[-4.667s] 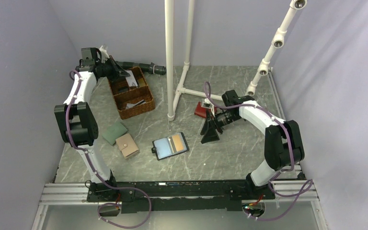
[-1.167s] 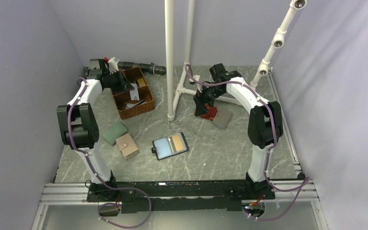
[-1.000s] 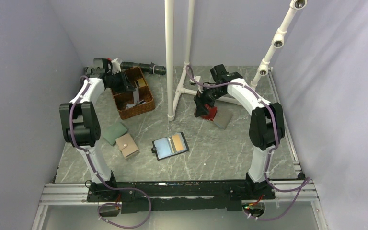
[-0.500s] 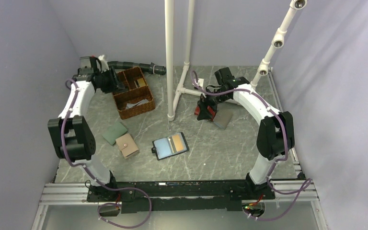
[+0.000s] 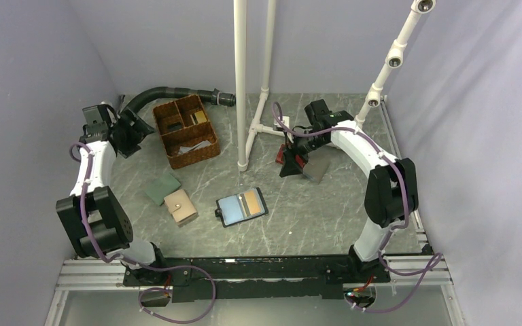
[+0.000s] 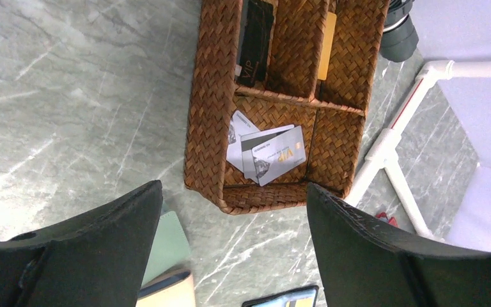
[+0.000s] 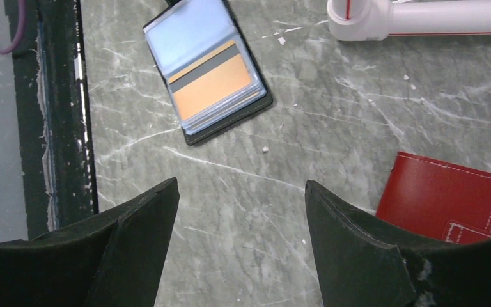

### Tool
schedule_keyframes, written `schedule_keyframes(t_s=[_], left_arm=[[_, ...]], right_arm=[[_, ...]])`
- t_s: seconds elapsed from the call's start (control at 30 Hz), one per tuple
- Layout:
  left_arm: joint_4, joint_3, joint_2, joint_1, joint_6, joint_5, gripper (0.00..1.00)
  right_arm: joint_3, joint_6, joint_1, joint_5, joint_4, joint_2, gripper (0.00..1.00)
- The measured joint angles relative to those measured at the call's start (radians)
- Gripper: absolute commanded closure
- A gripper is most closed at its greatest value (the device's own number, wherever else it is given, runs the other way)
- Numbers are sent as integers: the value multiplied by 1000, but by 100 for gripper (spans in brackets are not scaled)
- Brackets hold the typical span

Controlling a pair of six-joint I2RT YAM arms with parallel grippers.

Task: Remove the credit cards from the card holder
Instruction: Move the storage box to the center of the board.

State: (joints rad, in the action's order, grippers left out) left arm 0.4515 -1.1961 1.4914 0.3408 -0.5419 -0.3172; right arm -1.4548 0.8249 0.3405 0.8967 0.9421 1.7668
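Note:
The card holder (image 5: 241, 206) lies open in the middle of the table, with a light blue panel and a tan one. The right wrist view shows it (image 7: 208, 67) with an orange card (image 7: 212, 86) under a clear sleeve. In the wicker basket (image 6: 214, 128) a dark card (image 6: 256, 41) and an orange-yellow card (image 6: 327, 38) stand in the back compartments. My left gripper (image 5: 128, 134) hangs open and empty left of the basket. My right gripper (image 7: 241, 185) is open and empty above the bare table, close to the red wallet (image 7: 447, 198).
Pale cards (image 6: 268, 153) lie in the basket's front compartment. A green wallet (image 5: 162, 187) and a beige wallet (image 5: 181, 206) lie left of the card holder. A grey wallet (image 5: 316, 170) sits beside the red one. A white pipe frame (image 5: 242, 81) stands at the back, with a black hose (image 5: 170, 92).
My left gripper has drawn back from over the basket to the left and opened its jaws. My right gripper has shifted slightly by the red wallet and stays open.

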Motion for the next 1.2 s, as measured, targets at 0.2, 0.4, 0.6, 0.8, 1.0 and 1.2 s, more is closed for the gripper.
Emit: schedule_keyframes(t_s=[0.2,0.4,0.6,0.8,1.0,1.2], left_arm=[[-29,12,26,1,-104,-21,20],[-16,-71,171,-15,-141,-19,25],[37,-265,347,-75,-132,48,36],[142,-494,497,-151,-99,194,46],[194,-532,563,-154,-48,245,51],[211,-578,620,-150,-15,262,65]], right_arm=[[47,-44,6,-1,-13,-68,25],[48,-76,10,-2,-39,-80,25],[48,-87,10,-3,-46,-66,25],[39,-90,10,-5,-45,-2,26],[-18,-88,9,-5,-29,61,26],[-103,-83,3,-4,2,122,26]])
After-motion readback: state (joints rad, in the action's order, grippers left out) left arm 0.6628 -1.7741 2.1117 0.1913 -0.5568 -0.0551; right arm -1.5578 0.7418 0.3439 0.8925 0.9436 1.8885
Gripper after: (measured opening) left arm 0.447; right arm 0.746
